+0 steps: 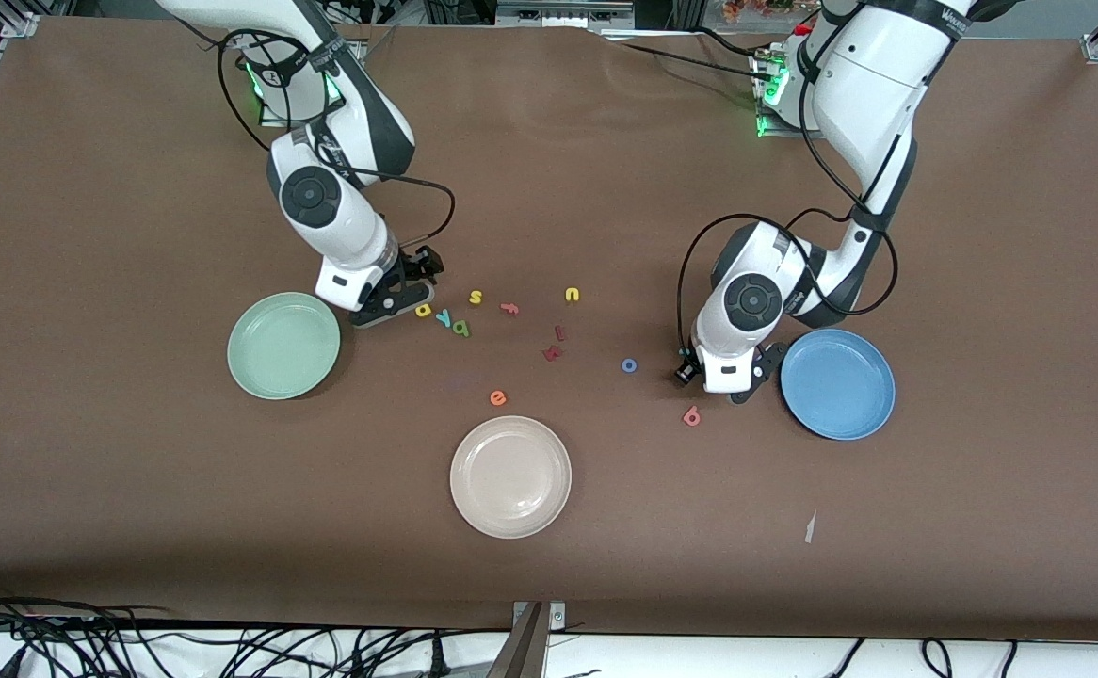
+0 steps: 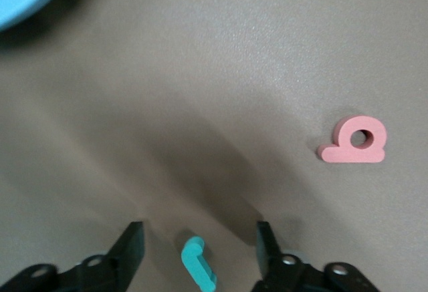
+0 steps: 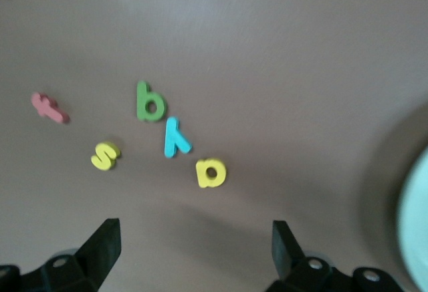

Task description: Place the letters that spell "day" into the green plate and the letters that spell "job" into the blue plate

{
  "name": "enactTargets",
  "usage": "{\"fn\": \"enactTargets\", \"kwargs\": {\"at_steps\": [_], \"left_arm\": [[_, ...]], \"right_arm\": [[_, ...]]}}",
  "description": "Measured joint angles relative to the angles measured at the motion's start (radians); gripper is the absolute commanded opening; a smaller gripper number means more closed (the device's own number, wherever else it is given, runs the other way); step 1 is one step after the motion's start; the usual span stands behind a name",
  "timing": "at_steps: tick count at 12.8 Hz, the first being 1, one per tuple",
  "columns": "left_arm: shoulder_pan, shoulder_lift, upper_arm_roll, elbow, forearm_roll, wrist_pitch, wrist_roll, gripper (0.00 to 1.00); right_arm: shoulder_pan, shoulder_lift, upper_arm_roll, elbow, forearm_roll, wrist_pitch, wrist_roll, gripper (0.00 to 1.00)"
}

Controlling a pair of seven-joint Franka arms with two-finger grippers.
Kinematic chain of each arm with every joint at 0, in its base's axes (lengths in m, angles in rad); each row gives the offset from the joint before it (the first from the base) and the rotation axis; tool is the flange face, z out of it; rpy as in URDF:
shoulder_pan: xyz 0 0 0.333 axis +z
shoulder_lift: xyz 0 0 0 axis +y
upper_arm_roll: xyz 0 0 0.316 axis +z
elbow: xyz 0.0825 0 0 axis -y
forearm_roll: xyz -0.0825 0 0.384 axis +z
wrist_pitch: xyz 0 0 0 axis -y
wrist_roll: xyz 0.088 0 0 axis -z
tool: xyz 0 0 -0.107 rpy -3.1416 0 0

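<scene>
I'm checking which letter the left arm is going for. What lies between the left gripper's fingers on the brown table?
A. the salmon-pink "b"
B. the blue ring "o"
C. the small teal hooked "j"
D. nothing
C: in the left wrist view the small teal hooked "j" lies on the table between the left gripper's spread fingers, while the salmon-pink "b" lies apart, outside them.

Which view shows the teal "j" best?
The left wrist view: the teal "j" lies large between the left end effector's fingers. In the front view the arm hides most of it; the right wrist view doesn't show it.
</scene>
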Motion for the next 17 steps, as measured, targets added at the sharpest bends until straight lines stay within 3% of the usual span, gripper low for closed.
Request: {"fn": "enactTargets", "kwargs": {"at_steps": [3,6,9,10,12,14,17], "left_arm": [[-0.015,-0.004,0.0,0.001,0.0,0.0,-0.054,0.59],[-0.015,-0.005,0.0,0.001,0.0,0.001,-0.094,0.4],[-0.019,-0.005,0.0,0.001,0.0,0.002,-0.129,0.27],[-0.023,-0.005,0.0,0.001,0.0,0.004,-0.138,0.15],[-0.028,-0.005,0.0,0.0,0.0,0.007,-0.156,0.0],[-0.028,-0.005,0.0,0.0,0.0,0.007,-0.159,0.0],[-0.03,-0.005,0.001,0.0,0.0,0.007,-0.159,0.0]], "right_arm": [[0.0,0.028,0.007,-0.076,-0.004,0.128,-0.005,0.99],[0.0,0.056,0.007,-0.079,-0.038,0.169,-0.006,0.95],[0.0,0.091,0.009,-0.079,-0.06,0.243,-0.007,0.9],[0.0,0.108,0.009,-0.079,-0.076,0.26,-0.007,0.86],[0.0,0.129,0.009,-0.079,-0.104,0.276,-0.007,0.76],[0.0,0.131,0.009,-0.076,-0.111,0.278,-0.007,0.64],[0.0,0.129,0.009,-0.07,-0.112,0.278,-0.007,0.55]]}}
